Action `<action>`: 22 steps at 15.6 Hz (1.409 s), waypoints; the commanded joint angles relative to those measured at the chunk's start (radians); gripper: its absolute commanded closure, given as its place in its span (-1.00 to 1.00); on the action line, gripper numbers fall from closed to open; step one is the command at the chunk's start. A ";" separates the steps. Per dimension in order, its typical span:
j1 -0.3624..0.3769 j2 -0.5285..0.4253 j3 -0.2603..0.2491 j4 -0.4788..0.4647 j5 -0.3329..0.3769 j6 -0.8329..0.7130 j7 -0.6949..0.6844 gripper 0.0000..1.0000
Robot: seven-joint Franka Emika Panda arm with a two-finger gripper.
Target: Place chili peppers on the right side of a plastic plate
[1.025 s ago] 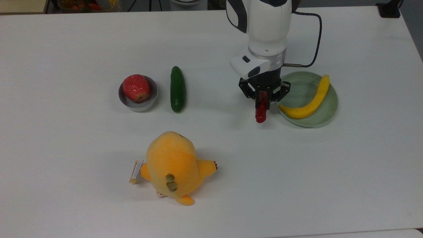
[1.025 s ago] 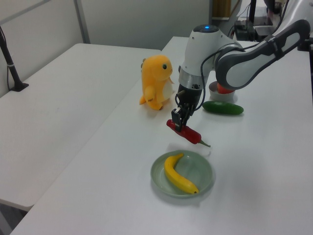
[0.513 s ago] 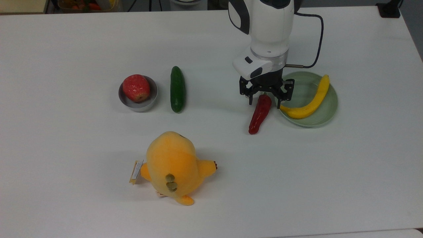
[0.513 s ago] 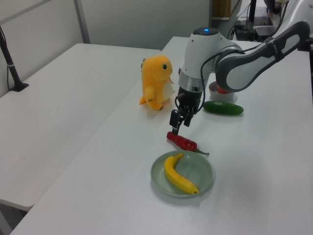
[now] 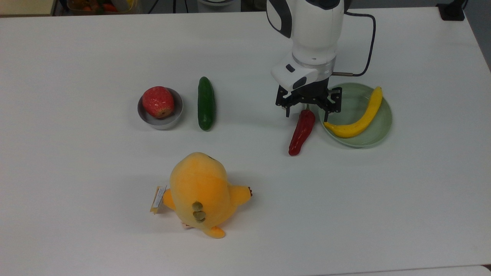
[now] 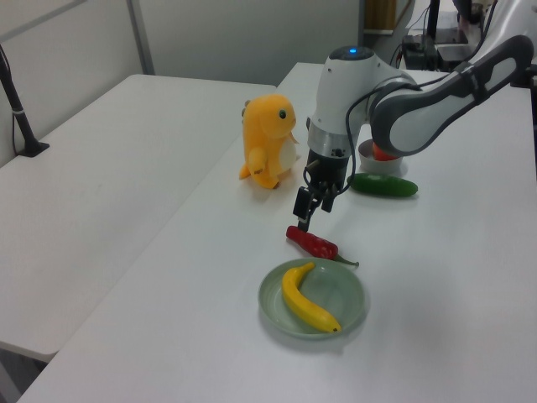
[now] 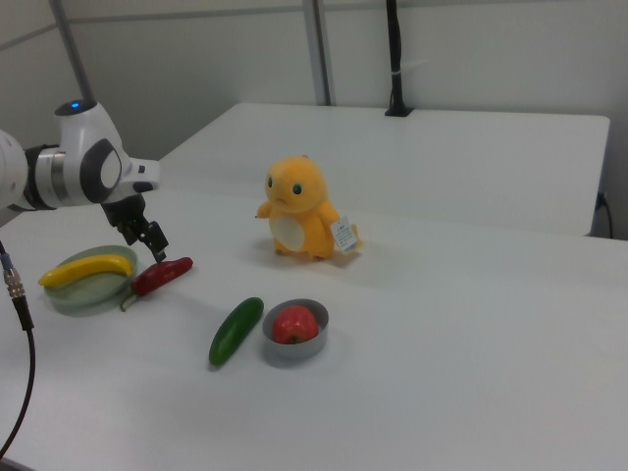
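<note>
The dark red chili pepper (image 5: 302, 132) (image 6: 312, 243) (image 7: 162, 276) lies flat on the white table, just off the plate's rim on the top view's left, under the gripper. The pale green plastic plate (image 5: 386, 124) (image 6: 349, 291) (image 7: 71, 297) holds a yellow banana (image 5: 360, 117) (image 6: 306, 298) (image 7: 86, 268). My gripper (image 5: 307, 110) (image 6: 309, 207) (image 7: 152, 241) hangs open a little above the chili, with nothing between its fingers.
A dark green cucumber (image 5: 206, 103) (image 7: 235, 331) lies beside a small grey metal bowl (image 5: 178, 110) holding a red apple (image 5: 157, 101). An orange plush toy (image 5: 201, 191) (image 6: 268, 140) (image 7: 299, 211) stands nearer the top view's lower edge. A cable (image 5: 369, 46) runs from the arm.
The gripper opened and let go of the chili, which dropped onto the table beside the plate. Since then the gripper has opened wider and risen slightly.
</note>
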 commanded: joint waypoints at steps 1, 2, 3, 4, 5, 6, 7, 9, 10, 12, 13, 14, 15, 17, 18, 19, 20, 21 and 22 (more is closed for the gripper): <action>0.001 -0.120 -0.004 -0.037 -0.001 -0.125 -0.105 -1.00; 0.001 -0.152 -0.004 -0.054 0.005 -0.148 -0.133 -1.00; -0.002 -0.186 -0.004 -0.069 0.008 -0.165 -0.153 -1.00; -0.006 -0.221 -0.004 -0.086 0.011 -0.189 -0.159 -1.00; -0.008 -0.256 -0.004 -0.098 0.014 -0.223 -0.161 -1.00; -0.010 -0.285 -0.004 -0.110 0.014 -0.266 -0.162 -1.00; -0.016 -0.311 -0.004 -0.121 0.014 -0.309 -0.170 -1.00; -0.040 -0.364 -0.004 -0.138 0.014 -0.376 -0.193 -1.00; -0.051 -0.382 -0.007 -0.146 0.013 -0.396 -0.201 -1.00; -0.066 -0.405 -0.037 -0.147 0.013 -0.413 -0.201 -1.00; -0.066 -0.407 -0.066 -0.146 0.013 -0.422 -0.201 -1.00; -0.068 -0.410 -0.089 -0.143 0.013 -0.424 -0.201 -1.00; -0.068 -0.414 -0.120 -0.140 0.014 -0.424 -0.199 -1.00; -0.071 -0.414 -0.168 -0.137 0.037 -0.421 -0.201 -1.00; -0.071 -0.411 -0.185 -0.137 0.053 -0.412 -0.202 -1.00; -0.071 -0.405 -0.197 -0.137 0.062 -0.403 -0.202 -1.00; -0.071 -0.402 -0.203 -0.138 0.070 -0.381 -0.202 -1.00; -0.072 -0.399 -0.205 -0.140 0.079 -0.358 -0.202 -1.00; -0.074 -0.389 -0.208 -0.140 0.080 -0.343 -0.198 -1.00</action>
